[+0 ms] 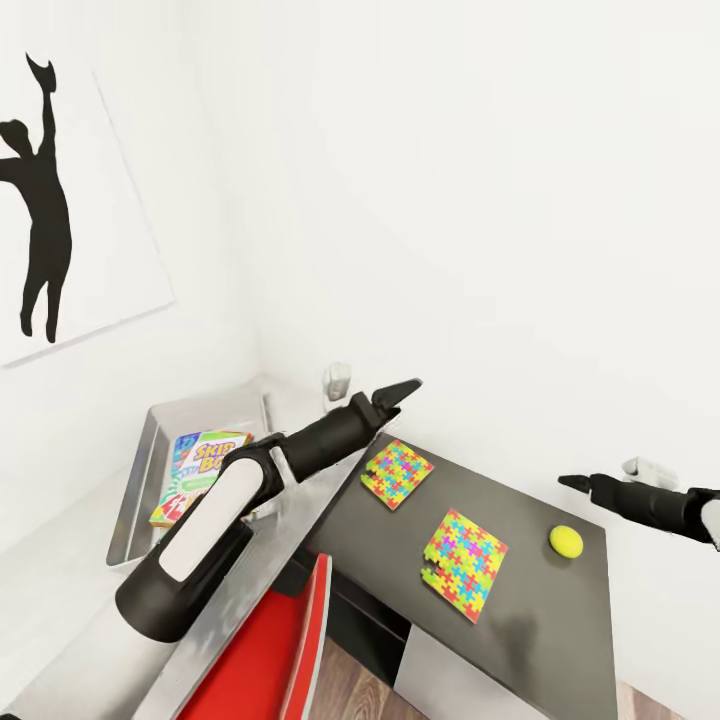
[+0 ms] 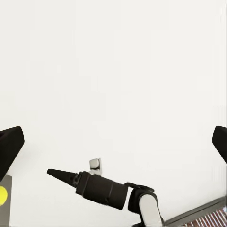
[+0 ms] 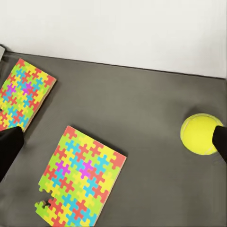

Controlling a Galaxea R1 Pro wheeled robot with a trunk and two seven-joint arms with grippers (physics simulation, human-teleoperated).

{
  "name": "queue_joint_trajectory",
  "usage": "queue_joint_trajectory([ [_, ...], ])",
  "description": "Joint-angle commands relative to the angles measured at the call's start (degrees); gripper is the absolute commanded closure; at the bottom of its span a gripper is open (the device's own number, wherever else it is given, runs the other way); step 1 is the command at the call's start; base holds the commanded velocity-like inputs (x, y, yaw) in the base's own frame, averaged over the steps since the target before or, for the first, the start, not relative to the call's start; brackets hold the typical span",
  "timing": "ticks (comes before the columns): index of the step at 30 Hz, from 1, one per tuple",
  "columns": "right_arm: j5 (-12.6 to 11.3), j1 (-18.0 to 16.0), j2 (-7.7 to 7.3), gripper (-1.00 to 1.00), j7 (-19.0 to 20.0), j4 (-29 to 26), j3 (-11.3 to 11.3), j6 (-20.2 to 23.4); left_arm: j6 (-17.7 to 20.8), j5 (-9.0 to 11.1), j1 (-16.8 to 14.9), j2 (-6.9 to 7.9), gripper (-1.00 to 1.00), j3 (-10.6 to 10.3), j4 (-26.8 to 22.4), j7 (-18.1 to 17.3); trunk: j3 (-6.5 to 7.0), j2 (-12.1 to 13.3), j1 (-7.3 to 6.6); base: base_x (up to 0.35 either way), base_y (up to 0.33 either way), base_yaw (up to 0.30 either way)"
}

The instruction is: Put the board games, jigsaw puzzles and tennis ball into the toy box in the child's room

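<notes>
The one piece of readable writing is "SKIP-BO" on a green, yellow and red game box (image 1: 198,472), which lies flat inside the shallow grey toy box (image 1: 142,462) at the left of the head view. The toy box sits on a pale tabletop (image 1: 60,570) in the room's corner, below a black silhouette print (image 1: 45,205) on the white wall.

Beside it, a dark grey tabletop (image 1: 560,610) carries two jigsaw puzzle boxes. One puzzle box (image 1: 396,473) lies near the toy box end, the other puzzle box (image 1: 464,561) lies further along, and the tennis ball (image 1: 565,541) rests beyond that, apart from both. A red chair (image 1: 270,650) stands below the desk edge.

The left end effector (image 1: 398,392) hangs above the seam between the two tabletops; in the left wrist view its black fingertips (image 2: 10,144) sit wide apart against bare white wall, released and empty. That view also catches the right arm (image 2: 101,189) from the side.

The right end effector (image 1: 572,482) hovers above the ball, and its fingers look closed to a point in the head view. The right wrist view, though, shows dark fingertips (image 3: 9,146) at opposite edges with the puzzle boxes and the ball on the grey surface between them, so it is released, gripping nothing.
</notes>
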Motion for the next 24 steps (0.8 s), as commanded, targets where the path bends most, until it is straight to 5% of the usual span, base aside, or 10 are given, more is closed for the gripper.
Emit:
queue_joint_trajectory([
  [1, -0.4, -1.9, 0.56, -1.0, -0.9, 2.2, 1.2, 0.2, 0.6, 0.5, 0.6, 0.49, -1.0, 0.9, -0.1, -1.2, -0.12, -0.1, 0.03, 0.0, 0.0, -0.004],
  [12, 0.9, -11.2, 2.93, -1.0, -2.1, 15.0, 9.8, 0.2, 2.1, 0.1, 2.5, 0.97, -1.0, 3.3, -0.1, -6.1, -0.12, -0.1, 0.03, 0.0, 0.0, -0.002],
  [24, 3.6, -14.3, 3.41, -1.0, -3.3, 18.9, 12.2, -2.8, 2.4, -0.1, 2.9, 0.6, -1.0, 3.6, -0.2, -7.1, -0.11, -0.1, 0.03, 0.0, 0.0, 0.0],
])
